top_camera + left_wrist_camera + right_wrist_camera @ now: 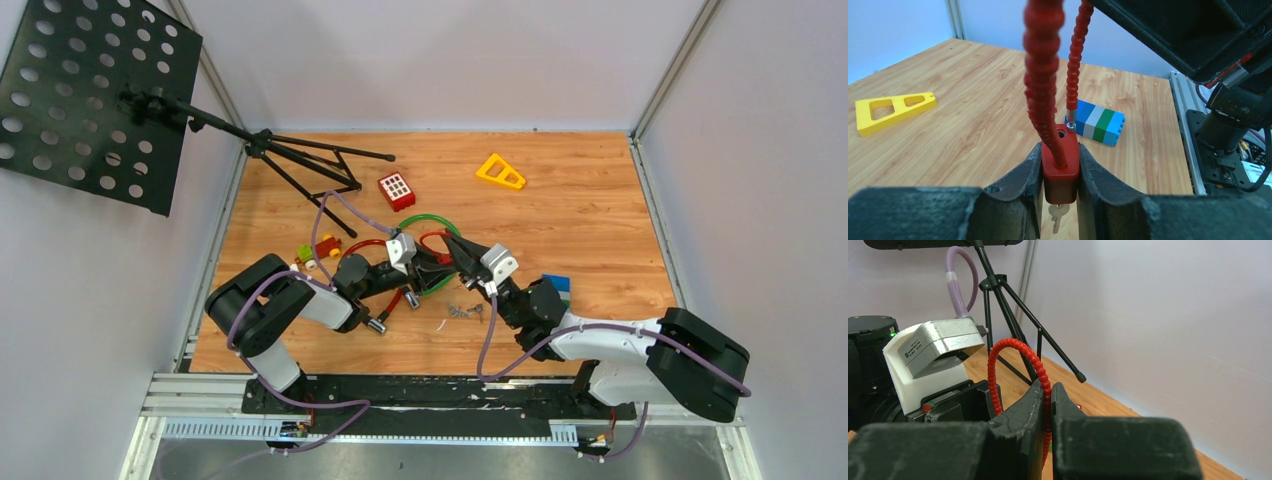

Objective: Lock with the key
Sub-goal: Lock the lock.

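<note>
the left claw point(1060, 165) is clamped on the body of a small red padlock point(1062, 176), one finger pressed against each side, holding it upright above the tabletop point(973, 125). a silver key point(1057, 214) hangs out of the underside of the lock, between the fingers. a red ribbed cable point(1044, 75) rises from the top of the lock and loops overhead; its free end comes back down to a metal tip point(1071, 120) that sits just beside an open hole in the top of the lock, and whether it touches the lock cannot be told. the right claw point(1049, 391) is pressed together on that same cable, pinching it partway along the loop, with the arch of the cable rising to the left of its fingers. in the overhead view the two claws meet nose to nose near the middle of the tabletop. past the lock, a blue, white and green block point(1095, 122) lies flat, and a yellow triangle point(890, 111) lies well apart from it toward the far edge. a green cable point(440, 222) curves just behind the claws, a few loose keys point(465, 312) lie near the right arm, a small red box point(396, 190) sits further back, and a black music stand point(95, 95) stands at the far left corner.
</note>
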Robot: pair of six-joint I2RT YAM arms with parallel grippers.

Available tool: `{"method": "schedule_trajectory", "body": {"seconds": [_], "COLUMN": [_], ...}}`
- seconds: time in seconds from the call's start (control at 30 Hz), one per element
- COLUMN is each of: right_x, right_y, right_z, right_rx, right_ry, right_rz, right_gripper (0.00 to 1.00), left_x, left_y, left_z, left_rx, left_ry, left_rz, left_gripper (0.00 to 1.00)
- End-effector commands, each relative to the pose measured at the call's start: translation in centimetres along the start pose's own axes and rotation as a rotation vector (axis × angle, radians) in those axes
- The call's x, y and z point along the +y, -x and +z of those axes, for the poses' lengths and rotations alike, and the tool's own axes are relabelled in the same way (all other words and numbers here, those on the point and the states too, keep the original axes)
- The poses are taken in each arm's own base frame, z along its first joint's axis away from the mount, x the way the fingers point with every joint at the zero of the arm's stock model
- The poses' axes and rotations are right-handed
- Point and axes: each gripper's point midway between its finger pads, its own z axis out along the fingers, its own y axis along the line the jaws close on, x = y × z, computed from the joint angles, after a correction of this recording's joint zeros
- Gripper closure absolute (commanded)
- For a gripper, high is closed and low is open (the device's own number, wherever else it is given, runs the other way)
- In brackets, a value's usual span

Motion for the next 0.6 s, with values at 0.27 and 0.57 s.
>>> {"method": "schedule_trajectory", "body": {"seconds": [0.27, 0.57], "right_x": [1.7, 2.1], "right_y": [-0.1, -0.9], "right_z": [0.4, 0.2], "right_rx": [-0.018, 0.001], "right_ry": [0.049, 0.062], "right_rz": [0.071, 0.073], "right_gripper": [1.0, 1.0], "left_x": [-0.8, -0.6], "left_y": [3.3, 3.2], "left_z": [0.4, 0.4], "left_rx": [-0.112, -0.112], "left_ry": [-0.039, -0.032], "left_rz": [0.077, 0.079], "left_gripper": [1.0, 1.0]}}
